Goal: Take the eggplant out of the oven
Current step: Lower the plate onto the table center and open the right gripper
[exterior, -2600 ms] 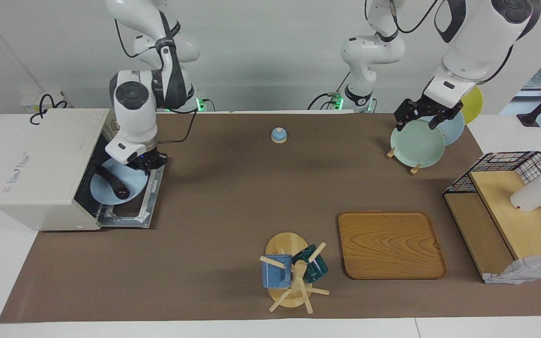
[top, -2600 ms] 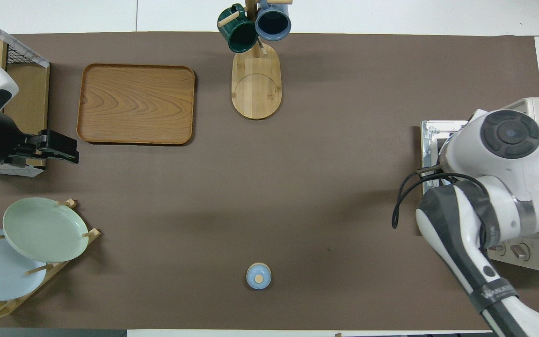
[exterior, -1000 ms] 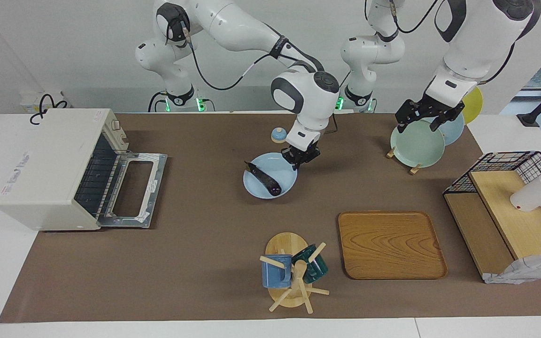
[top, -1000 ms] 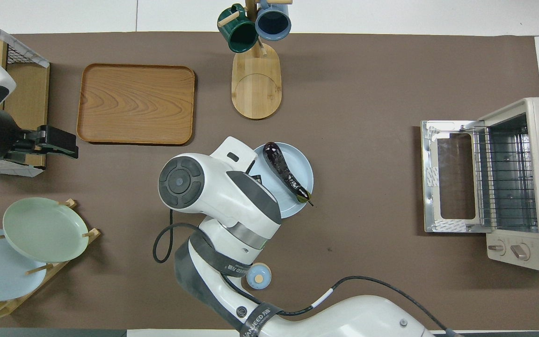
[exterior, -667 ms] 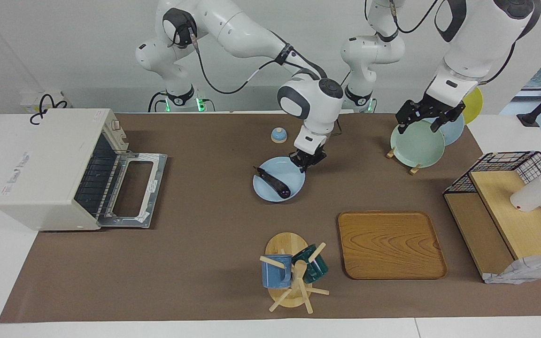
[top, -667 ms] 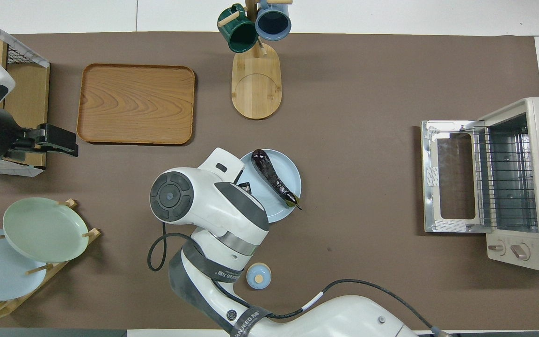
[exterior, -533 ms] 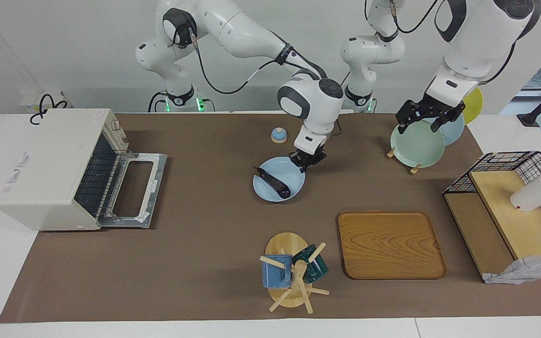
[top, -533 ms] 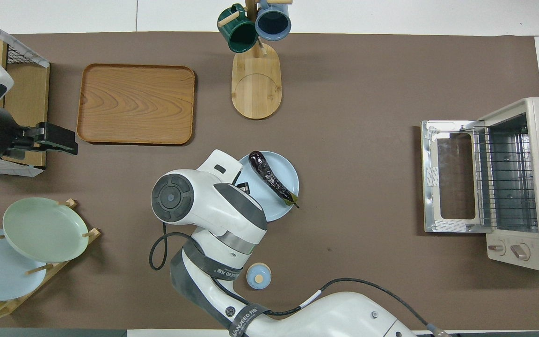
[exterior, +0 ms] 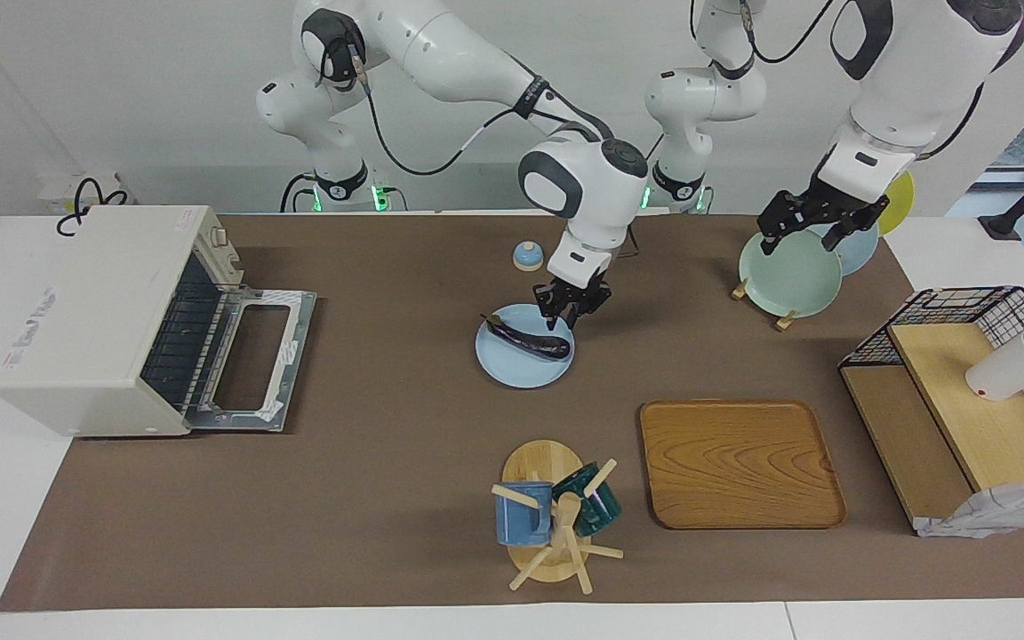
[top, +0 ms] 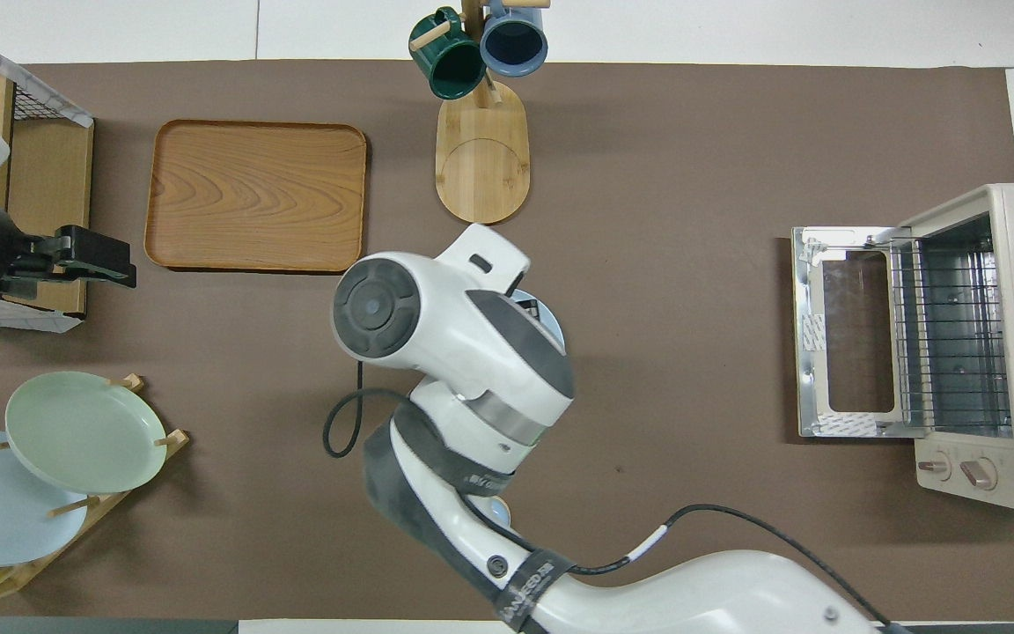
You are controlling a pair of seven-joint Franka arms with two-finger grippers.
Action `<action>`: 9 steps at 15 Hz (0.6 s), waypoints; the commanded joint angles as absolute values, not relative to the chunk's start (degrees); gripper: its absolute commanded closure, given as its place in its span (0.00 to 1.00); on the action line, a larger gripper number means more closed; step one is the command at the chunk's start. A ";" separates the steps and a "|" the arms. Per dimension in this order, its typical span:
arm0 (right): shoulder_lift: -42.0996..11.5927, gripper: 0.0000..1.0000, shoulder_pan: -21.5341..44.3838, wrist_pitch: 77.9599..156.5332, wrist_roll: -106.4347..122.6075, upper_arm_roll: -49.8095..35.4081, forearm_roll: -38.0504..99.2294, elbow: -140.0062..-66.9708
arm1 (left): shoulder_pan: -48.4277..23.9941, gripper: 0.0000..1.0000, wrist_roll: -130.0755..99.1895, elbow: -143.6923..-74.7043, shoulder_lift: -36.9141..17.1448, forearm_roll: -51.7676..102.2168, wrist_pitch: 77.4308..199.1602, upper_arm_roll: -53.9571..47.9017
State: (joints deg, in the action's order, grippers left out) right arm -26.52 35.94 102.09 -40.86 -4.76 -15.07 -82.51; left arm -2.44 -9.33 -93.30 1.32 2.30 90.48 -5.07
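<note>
The dark purple eggplant point(exterior: 530, 339) lies across a light blue plate point(exterior: 516, 369) on the brown mat at mid-table. It is apart from the cream-white oven point(exterior: 90, 311), which stands at the right arm's end with its door point(exterior: 254, 360) dropped open and its wire rack bare. My right gripper point(exterior: 569, 318) hangs open just over the plate's rim nearest the robots, by the eggplant's thick end. In the overhead view the right arm hides the eggplant and only a sliver of the plate point(top: 547, 324) shows; the oven point(top: 991, 343) is in full view. My left gripper point(exterior: 819, 229) waits open by the wire shelf.
A small blue lidded pot point(exterior: 527, 256) sits nearer to the robots than the plate. A mug tree point(exterior: 556, 524) and a wooden tray point(exterior: 739, 462) lie farther out. A rack of plates point(exterior: 788, 271) and a wire shelf point(exterior: 956, 391) stand at the left arm's end.
The right arm drew the plate with the eggplant out of the oven and carried it to mid-table. Just now the gripper let go and lifted, and the eggplant rolled crosswise.
</note>
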 commanded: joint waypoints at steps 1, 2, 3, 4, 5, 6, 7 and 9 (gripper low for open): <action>-19.54 1.00 29.46 99.67 -36.85 -5.54 -15.99 -91.55 | -2.19 0.00 -14.56 -94.30 1.67 3.25 92.80 -5.45; -16.90 1.00 26.57 99.58 -34.04 -5.54 -16.00 -95.15 | -2.63 0.00 -17.46 -94.31 1.23 4.21 93.51 -5.54; -14.87 1.00 22.63 99.67 -32.27 -5.62 -16.00 -99.10 | -2.98 0.00 -20.80 -94.22 0.80 4.83 94.04 -5.80; -12.85 1.00 19.72 99.84 -29.91 -5.62 -16.00 -102.36 | -3.51 0.00 -24.22 -94.31 0.53 4.83 94.65 -6.06; -11.70 1.00 18.38 100.28 -27.19 -5.54 -16.26 -105.09 | -5.17 0.00 -26.87 -94.48 0.35 4.83 95.35 -6.06; -10.56 1.00 17.93 101.07 -26.72 -5.45 -19.13 -108.08 | -5.88 0.00 -29.07 -94.74 -0.52 4.92 95.97 -6.06; -9.07 1.00 16.97 103.08 -26.63 -5.54 -22.73 -112.02 | -6.76 0.00 -31.96 -94.75 -1.14 4.83 96.24 -6.06; -8.26 1.00 13.91 107.29 -26.37 -5.54 -23.73 -116.09 | -10.27 0.00 -40.56 -94.66 -3.94 4.57 97.81 -5.98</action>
State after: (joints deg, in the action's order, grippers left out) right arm -11.85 16.30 102.41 -26.60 -4.61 -21.56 -108.61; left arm -7.08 -33.11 -94.33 -1.44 4.29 95.42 -6.58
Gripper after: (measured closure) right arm 0.991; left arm 0.000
